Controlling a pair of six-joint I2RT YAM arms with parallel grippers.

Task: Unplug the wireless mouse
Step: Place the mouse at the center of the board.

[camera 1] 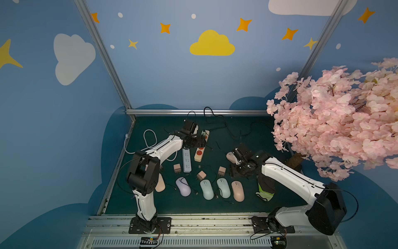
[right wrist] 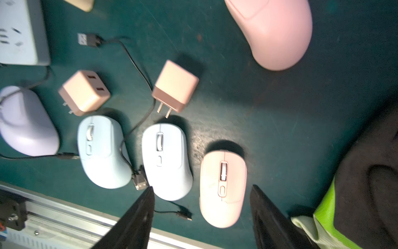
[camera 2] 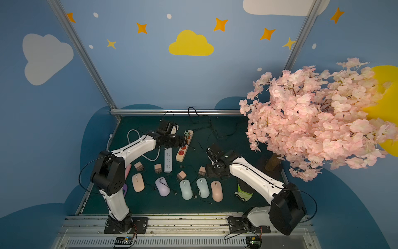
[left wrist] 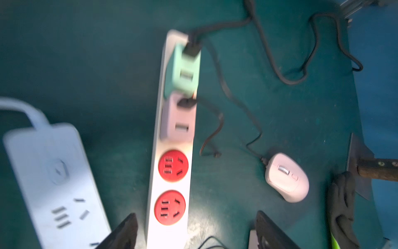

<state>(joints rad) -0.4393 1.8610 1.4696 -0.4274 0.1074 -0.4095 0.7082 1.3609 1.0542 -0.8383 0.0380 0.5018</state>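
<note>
green bench (camera 1: 172,207) crowded with mice and chargers. the left gripper (left wrist: 195,215) hangs wide open and empty over the near end of the cream power strip (left wrist: 172,146), whose red sockets run out ahead of it. the pink mouse (left wrist: 286,177) lies ahead of that gripper, on the right arm's side, with a black cable (left wrist: 254,138) in its nose. farther ahead on the strip sit a lilac charger (left wrist: 178,120) and a mint charger (left wrist: 183,71), the mint one with a black usb plug (left wrist: 191,46) in it. the right gripper (right wrist: 202,186) is spread wide too, holding nothing, above a row of loose mice (right wrist: 168,161).
</note>
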